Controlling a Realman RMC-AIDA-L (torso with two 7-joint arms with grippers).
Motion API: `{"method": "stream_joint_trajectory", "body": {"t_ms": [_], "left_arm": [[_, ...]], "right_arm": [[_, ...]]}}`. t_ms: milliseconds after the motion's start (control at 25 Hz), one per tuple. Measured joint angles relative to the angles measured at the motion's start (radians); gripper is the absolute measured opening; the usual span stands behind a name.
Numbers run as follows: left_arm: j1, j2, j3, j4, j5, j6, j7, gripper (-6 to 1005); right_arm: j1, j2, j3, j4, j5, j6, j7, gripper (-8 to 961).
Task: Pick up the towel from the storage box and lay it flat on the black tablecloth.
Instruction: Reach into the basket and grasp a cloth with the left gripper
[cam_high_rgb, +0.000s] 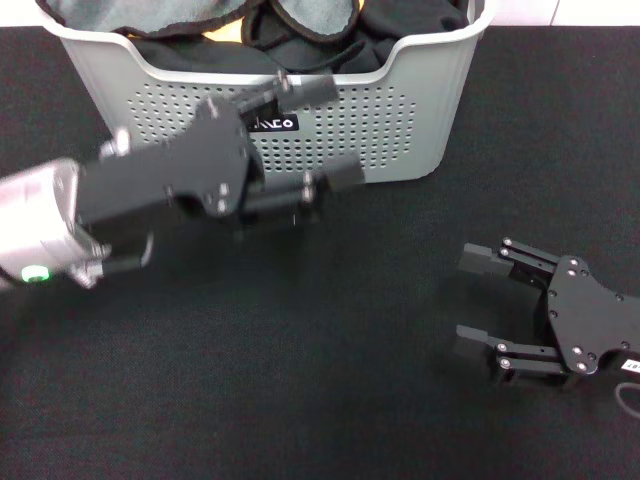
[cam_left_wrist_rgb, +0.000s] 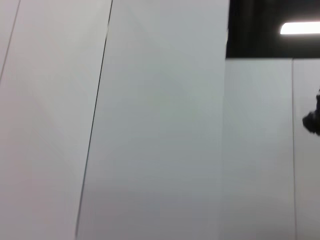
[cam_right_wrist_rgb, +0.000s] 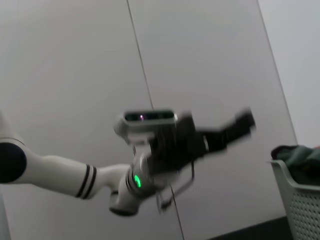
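Towel (cam_high_rgb: 200, 12) in storage box (cam_high_rgb: 400, 110), label partly hidden, left gripper (cam_high_rgb: 315, 135) fingers wide, right gripper (cam_high_rgb: 478, 300) fingers wide

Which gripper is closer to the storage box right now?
Left. The left gripper is raised at the storage box front wall; the right gripper hovers above the black tablecloth, farther off.

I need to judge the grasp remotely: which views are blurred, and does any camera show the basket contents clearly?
Head view: left tool smeared by motion blur before the light grey perforated plastic storage box; right tool sharp above the speckled black tablecloth; grey-and-orange towel cropped at the top edge. Left wrist view: mostly pale wall panels. Right wrist view: left arm blurred, box corner at the edge.
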Motion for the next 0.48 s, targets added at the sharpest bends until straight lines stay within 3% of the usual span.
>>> {"method": "stream_joint_trajectory", "body": {"t_ms": [240, 360, 480], "left_arm": [[-0.061, -0.009, -0.085, 0.095, -0.017, -0.027, -0.064, 803], [-0.140, 0.001, -0.141, 0.154, 0.014, -0.204, -0.129, 803], [-0.175, 0.011, -0.148, 0.210, 0.064, -0.358, -0.199, 802]], "right_arm": [[0.001, 0.008, -0.001, -0.023, -0.004, -0.018, -0.008, 836], [0.003, 0.009, -0.007, -0.025, -0.005, -0.031, -0.010, 836], [0.010, 0.009, -0.013, -0.025, -0.005, -0.033, -0.010, 836]]}}
